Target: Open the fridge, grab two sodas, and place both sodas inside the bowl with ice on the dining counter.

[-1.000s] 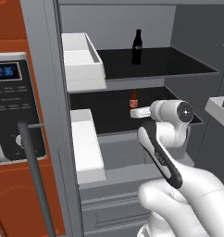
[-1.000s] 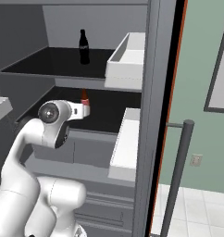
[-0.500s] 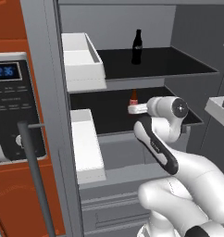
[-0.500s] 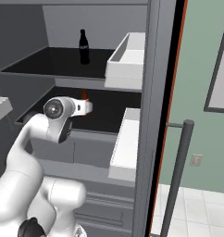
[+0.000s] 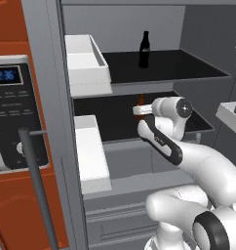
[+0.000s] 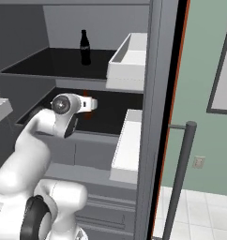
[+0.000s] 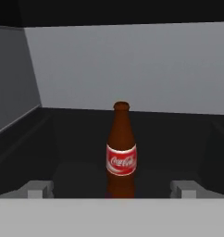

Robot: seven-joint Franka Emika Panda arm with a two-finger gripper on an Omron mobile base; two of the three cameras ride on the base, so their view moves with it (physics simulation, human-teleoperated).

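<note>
The grey fridge (image 5: 115, 29) (image 6: 106, 21) stands open. One dark soda (image 5: 145, 49) (image 6: 85, 47) stands upright on the upper black shelf. A second soda (image 7: 121, 152), with a red label, stands upright on the lower shelf, mostly hidden behind the hand in the base views (image 5: 141, 100) (image 6: 86, 95). My gripper (image 7: 112, 189) (image 5: 138, 110) (image 6: 93, 104) reaches into the lower shelf, level with this bottle. It is open, and its fingertips (image 7: 40, 189) sit wide to either side, short of the bottle. The bowl with ice and the dining counter are out of view.
White door bins (image 5: 86, 63) (image 6: 129, 63) hang on the open doors at either side of the shelves, with lower bins (image 5: 90, 151) (image 6: 127, 145) below. A microwave (image 5: 12, 112) sits in the red-brown cabinet at left. Grey bar handles (image 5: 37, 185) (image 6: 181, 178) stand near the base.
The hand has pushed further into the lower shelf towards the labelled soda, and the arm has leaned forward. The jaws stayed open.
</note>
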